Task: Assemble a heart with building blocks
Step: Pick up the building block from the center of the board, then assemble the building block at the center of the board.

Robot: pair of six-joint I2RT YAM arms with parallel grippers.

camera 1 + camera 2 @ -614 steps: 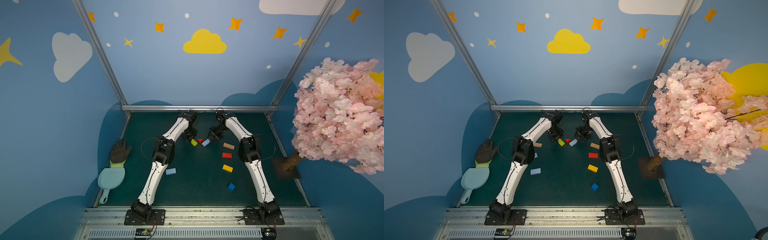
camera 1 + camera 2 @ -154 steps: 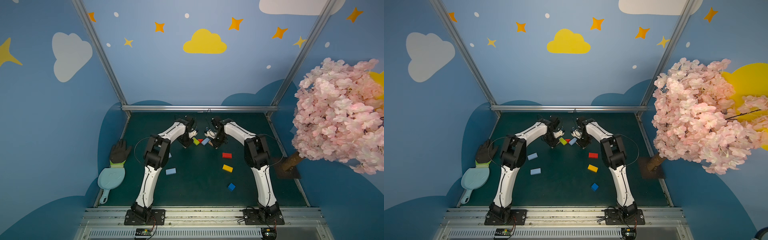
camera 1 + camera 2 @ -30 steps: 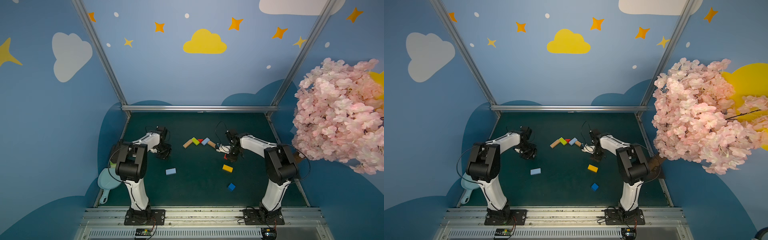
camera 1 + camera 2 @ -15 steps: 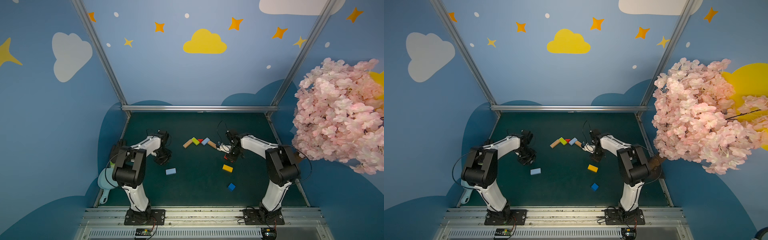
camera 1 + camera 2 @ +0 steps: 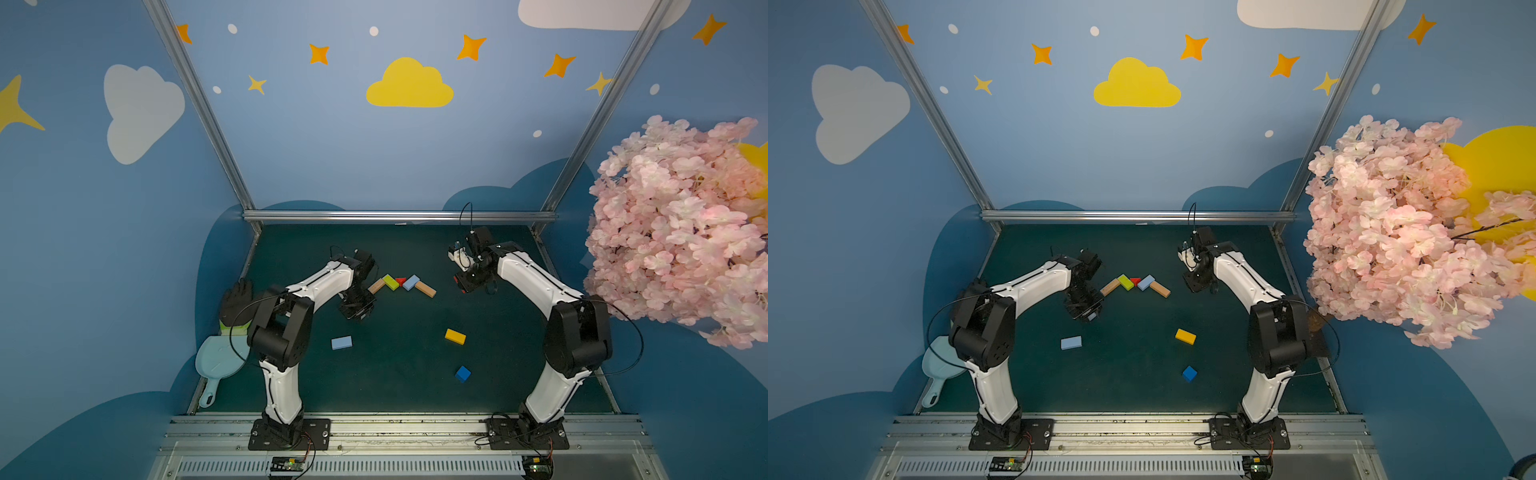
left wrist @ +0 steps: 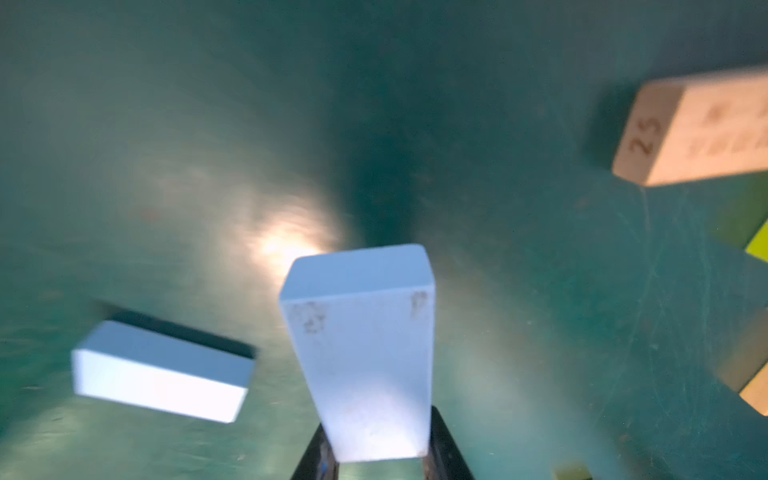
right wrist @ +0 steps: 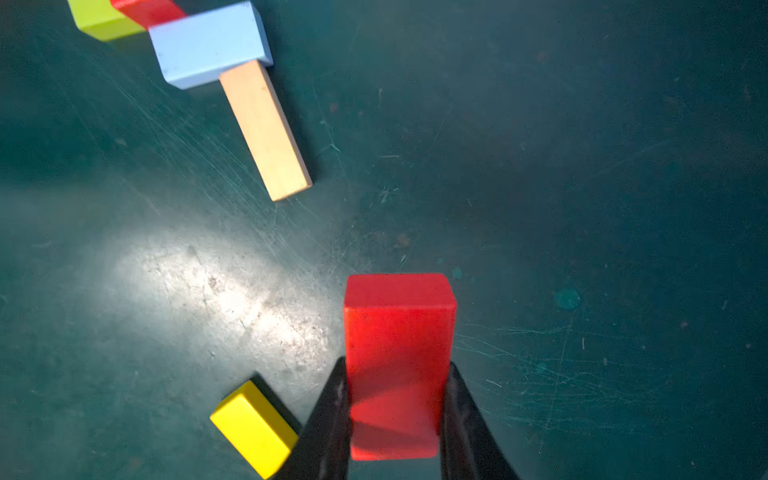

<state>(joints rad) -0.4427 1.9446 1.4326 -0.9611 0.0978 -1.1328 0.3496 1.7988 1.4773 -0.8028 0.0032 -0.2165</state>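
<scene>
Only the top arch of the heart is laid, far centre of the mat: 5 pieces touching in a row, left tan block, green block, red wedge as the notch, light blue block, right tan block. The left gripper is clamped on a pale blue block, jaws on its 2 long sides at 1 end, the rest sticking out ahead; it hangs just near-left of the left tan block, apparently off the mat. The right gripper pinches a red block the same way, right of the right tan block and apart from it. 3 pieces lie loose nearer the robot: spare blue block on the left, yellow block and dark blue cube on the right. Blocks read as painted wood: light, rigid, smooth-faced, so liable to twist or slip in an end pinch. Better hold, I judge: across the narrow width at mid-length, so each sets down flat against its neighbour.
</scene>
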